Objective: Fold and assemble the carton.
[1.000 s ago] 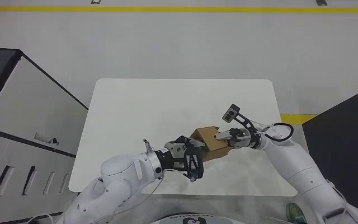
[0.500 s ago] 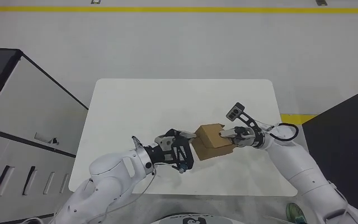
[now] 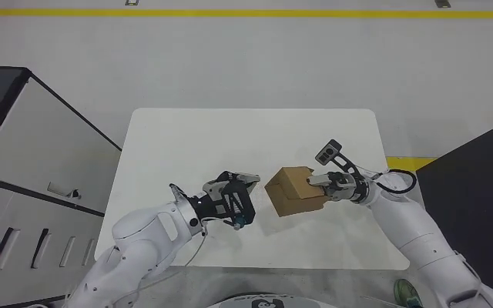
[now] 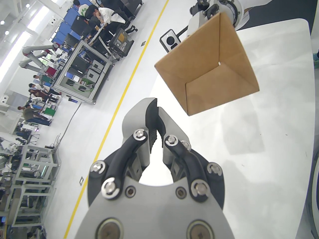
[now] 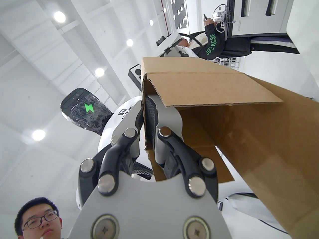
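Top view: one carton [image 3: 293, 192] hangs above the counter [image 3: 192, 138], with one wall pinched tight in my right gripper [image 5: 144, 108]. I judge this hold presents the carton's closed bottom to my other arm. My left gripper [image 4: 155, 108] is closed on nothing; the carton is just ahead of its tips, not touching. That makes one carton and two grippers.

white left arm [image 3: 146, 231]: lower left of top view, forearm angled right | grey-and-black left pincer [image 3: 240, 202]: frame centre, fingers pressed together, holding nothing | white right arm [image 3: 408, 223]: lower right, forearm angled left | right pincer [image 3: 316, 182]: right of centre, clamped on a wall of the brown cardboard carton [image 3: 293, 192]
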Motion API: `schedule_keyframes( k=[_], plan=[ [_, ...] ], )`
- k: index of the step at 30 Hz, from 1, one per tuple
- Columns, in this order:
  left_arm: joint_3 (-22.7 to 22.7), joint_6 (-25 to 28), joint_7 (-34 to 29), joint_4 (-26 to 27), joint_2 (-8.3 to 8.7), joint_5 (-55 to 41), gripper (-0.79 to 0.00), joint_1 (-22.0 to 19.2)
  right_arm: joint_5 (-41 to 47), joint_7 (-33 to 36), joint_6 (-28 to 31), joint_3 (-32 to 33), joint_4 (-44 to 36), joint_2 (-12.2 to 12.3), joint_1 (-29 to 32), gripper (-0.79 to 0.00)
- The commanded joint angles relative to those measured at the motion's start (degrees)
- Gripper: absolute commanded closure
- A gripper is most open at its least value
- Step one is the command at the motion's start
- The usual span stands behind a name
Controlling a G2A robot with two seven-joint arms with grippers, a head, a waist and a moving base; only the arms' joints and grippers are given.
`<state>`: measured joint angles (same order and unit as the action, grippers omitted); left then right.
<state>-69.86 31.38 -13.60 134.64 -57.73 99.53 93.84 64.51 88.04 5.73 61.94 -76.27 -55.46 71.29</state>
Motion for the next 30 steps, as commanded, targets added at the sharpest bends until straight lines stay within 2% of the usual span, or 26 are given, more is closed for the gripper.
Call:
schedule_keyframes(
  k=[1, 13, 17, 27, 30],
  plan=[
    [-1.3, 0.3, 0.8, 0.0, 0.12, -0.7, 0.0, 0.5, 0.8, 0.0, 0.0, 0.1, -0.8, 0.3, 0.2, 0.0],
    [-11.3, 0.7, 7.0, 0.0, 0.85, -6.0, 0.0, 5.3, 5.5, 0.0, 0.8, -2.0, -3.4, 2.7, -0.5, 0.0],
    [-14.4, 1.1, 8.8, 0.0, 1.06, -7.0, 0.0, 7.4, 5.7, 0.0, 0.6, -2.4, -3.4, 2.9, -0.9, 0.0],
    [-14.8, 1.4, 9.1, 0.0, 1.11, -6.9, 0.0, 7.9, 5.7, 0.0, 0.6, -2.4, -3.4, 2.9, -0.9, 0.0],
    [-16.1, 1.7, 9.8, -1.7, 1.09, -9.9, 0.0, 7.6, -0.6, -4.5, 4.3, -1.1, -5.6, 3.0, -0.9, 0.0]
  ],
)
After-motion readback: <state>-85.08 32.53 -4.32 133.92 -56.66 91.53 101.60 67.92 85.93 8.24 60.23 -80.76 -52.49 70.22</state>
